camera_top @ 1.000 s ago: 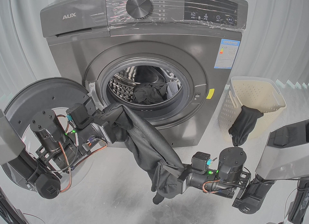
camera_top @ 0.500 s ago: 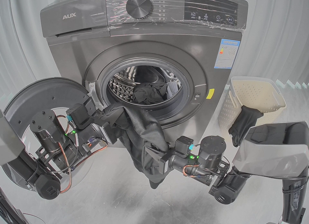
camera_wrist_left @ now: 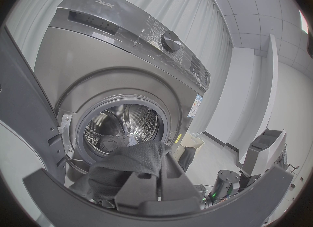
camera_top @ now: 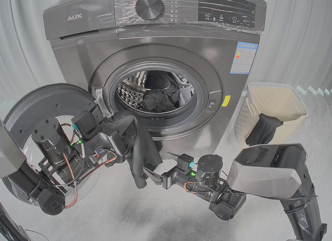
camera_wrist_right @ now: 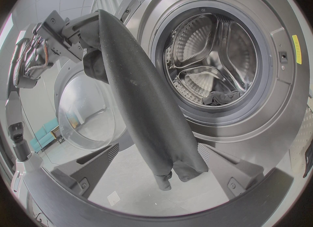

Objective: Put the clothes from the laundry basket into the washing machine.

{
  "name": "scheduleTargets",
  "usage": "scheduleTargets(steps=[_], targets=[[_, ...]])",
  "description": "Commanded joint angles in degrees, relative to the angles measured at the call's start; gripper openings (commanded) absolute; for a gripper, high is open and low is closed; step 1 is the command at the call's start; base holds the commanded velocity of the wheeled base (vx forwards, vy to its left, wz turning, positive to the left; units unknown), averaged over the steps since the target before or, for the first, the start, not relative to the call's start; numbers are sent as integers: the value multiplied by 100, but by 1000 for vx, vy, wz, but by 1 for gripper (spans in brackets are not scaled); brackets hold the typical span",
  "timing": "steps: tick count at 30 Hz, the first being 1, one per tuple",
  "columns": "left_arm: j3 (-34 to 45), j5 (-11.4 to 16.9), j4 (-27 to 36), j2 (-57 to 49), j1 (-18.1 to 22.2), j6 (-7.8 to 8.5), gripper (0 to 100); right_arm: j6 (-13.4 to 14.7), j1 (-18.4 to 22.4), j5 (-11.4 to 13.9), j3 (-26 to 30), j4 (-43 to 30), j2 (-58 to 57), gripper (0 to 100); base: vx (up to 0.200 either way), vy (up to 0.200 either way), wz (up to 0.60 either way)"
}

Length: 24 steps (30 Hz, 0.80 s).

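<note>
The long black fabric garment (camera_top: 140, 148) hangs from the left gripper (camera_wrist_left: 159, 175), which is clamped on its upper end just below the open porthole of the grey metal front-loading washing machine (camera_top: 86, 58). The right gripper (camera_wrist_right: 156, 154) is spread wide beside the cloth's lower end. The print on the blue-and-white rectangular label (camera_top: 244, 57) and the small yellow sticker (camera_top: 226, 100) on the front is too small to read.

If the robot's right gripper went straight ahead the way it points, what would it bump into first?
Probably the black garment hanging from the left gripper. It dangles in line with the open fingers of the right gripper. The washing machine front lies beyond, though depth is unclear.
</note>
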<state>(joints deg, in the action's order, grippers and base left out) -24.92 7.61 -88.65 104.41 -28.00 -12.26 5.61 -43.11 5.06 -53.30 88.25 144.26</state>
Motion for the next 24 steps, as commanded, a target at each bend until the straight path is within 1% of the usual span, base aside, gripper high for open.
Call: scheduleTargets(steps=[1,5,8,14,16,17,19,20,22,24], targets=[[-13,-5,-3,-9,-4,-4,0,2,-84,21,56,8,84,100,0,0,0],[-22,-5,-3,9,-4,5,0,2,-233,65,214,8,23,100,0,0,0],[-22,-5,-3,18,-4,-4,0,11,-471,74,346,8,-12,100,0,0,0],[-22,-5,-3,27,-4,5,0,72,-919,83,355,8,-83,100,0,0,0],[-22,-5,-3,27,-4,5,0,178,-1042,83,346,-1,-91,100,0,0,0],[-22,-5,-3,27,-4,5,0,178,-1042,83,346,-1,-91,100,0,0,0],[-22,-5,-3,18,-4,5,0,353,-1165,65,311,-18,-91,100,0,0,0],[-22,-5,-3,18,-4,5,0,362,-1174,65,311,-18,-91,100,0,0,0],[-22,-5,-3,27,-4,5,0,529,-1200,65,206,-53,-91,100,0,0,0],[-22,-5,-3,27,-4,5,0,635,-1200,65,179,-88,-91,100,0,0,0]])
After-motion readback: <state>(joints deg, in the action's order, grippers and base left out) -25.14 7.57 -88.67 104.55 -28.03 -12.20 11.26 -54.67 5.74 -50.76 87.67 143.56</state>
